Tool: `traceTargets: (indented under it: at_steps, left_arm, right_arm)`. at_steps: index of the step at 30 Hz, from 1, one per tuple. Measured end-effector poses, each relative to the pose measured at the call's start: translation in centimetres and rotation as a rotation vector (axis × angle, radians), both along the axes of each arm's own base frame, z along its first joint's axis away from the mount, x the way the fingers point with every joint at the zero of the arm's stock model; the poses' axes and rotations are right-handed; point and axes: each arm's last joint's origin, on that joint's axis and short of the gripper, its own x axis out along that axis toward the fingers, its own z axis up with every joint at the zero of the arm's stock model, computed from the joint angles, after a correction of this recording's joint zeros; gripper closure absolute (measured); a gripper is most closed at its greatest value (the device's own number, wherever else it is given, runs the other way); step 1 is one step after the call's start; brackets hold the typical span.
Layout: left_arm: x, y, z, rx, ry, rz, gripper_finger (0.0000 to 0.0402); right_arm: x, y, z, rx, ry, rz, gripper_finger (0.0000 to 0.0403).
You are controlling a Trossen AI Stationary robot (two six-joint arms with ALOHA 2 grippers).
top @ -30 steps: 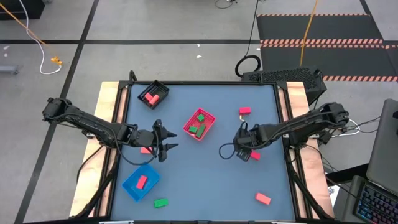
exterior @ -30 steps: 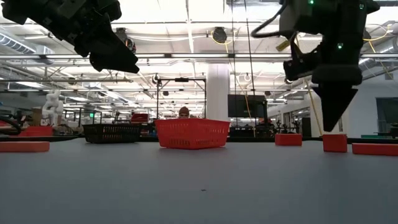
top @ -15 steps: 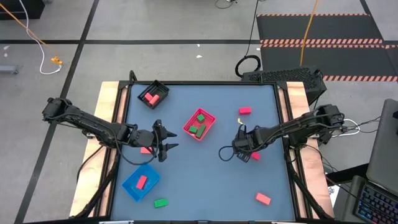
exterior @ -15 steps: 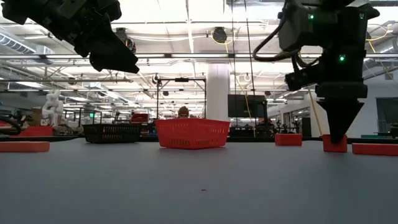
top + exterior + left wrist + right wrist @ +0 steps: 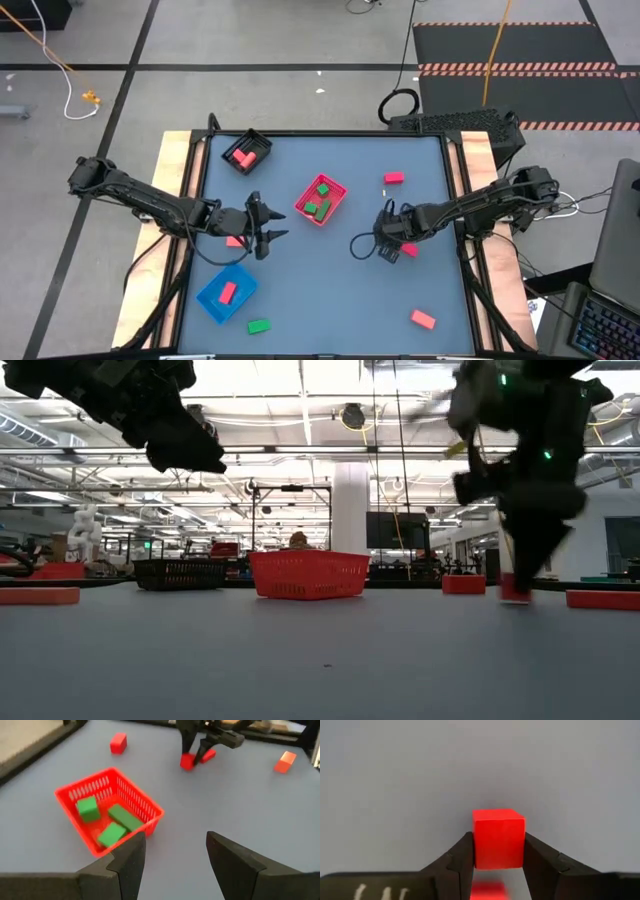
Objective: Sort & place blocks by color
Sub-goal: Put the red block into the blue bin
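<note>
My right gripper [image 5: 392,250] stands over the table's right half, shut on a small red block [image 5: 498,839], which also shows in the low view [image 5: 514,590]. A second red block [image 5: 408,249] lies on the table right beside it. My left gripper [image 5: 268,238] hangs open above the table's left half and holds nothing. A red block [image 5: 234,241] lies under that arm. The red tray [image 5: 334,186] at the middle holds three green blocks [image 5: 111,820]. Loose on the table are two more red blocks [image 5: 394,178] [image 5: 423,319] and a green block [image 5: 259,326]. My right gripper pinches the red block between its two fingers, on two opposite sides [image 5: 479,847]. The fingers come steeply from above, and the block sits at their free ends. The block's lower edge [image 5: 514,601] is at table level; whether it is lifted clear I cannot tell.
A black tray [image 5: 262,142] with red blocks stands at the far left. A blue tray [image 5: 240,296] with one red block stands at the near left. A black cable [image 5: 362,243] hangs in a loop from my right gripper.
My right gripper has come down onto the red block and taken hold of it. The block has then shifted a little toward the table's left with the gripper.
</note>
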Motion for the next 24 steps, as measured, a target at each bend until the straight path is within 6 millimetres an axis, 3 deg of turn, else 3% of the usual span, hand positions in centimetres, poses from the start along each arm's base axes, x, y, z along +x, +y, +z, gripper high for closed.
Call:
traceTargets:
  at_steps: [9,13,18,24]
  left_arm:
    - [0.6,-1.1,2.2,0.349,-0.187,-0.171,0.019]
    - [0.5,-1.3,2.9,0.562,-0.199,-0.122,0.019]
    - [0.5,-1.5,3.2,0.763,-0.165,-0.089,0.019]
    - [1.5,-2.1,2.6,0.892,-0.171,-0.123,0.019]
  right_arm:
    - [4.5,0.1,6.2,-0.044,-0.759,0.187,0.028]
    - [6.0,-0.7,7.8,-0.059,-0.984,0.191,0.028]
    - [7.6,-1.8,8.0,-0.012,-1.145,0.174,0.028]
    - [9.4,-2.9,6.6,0.039,-1.247,0.155,0.028]
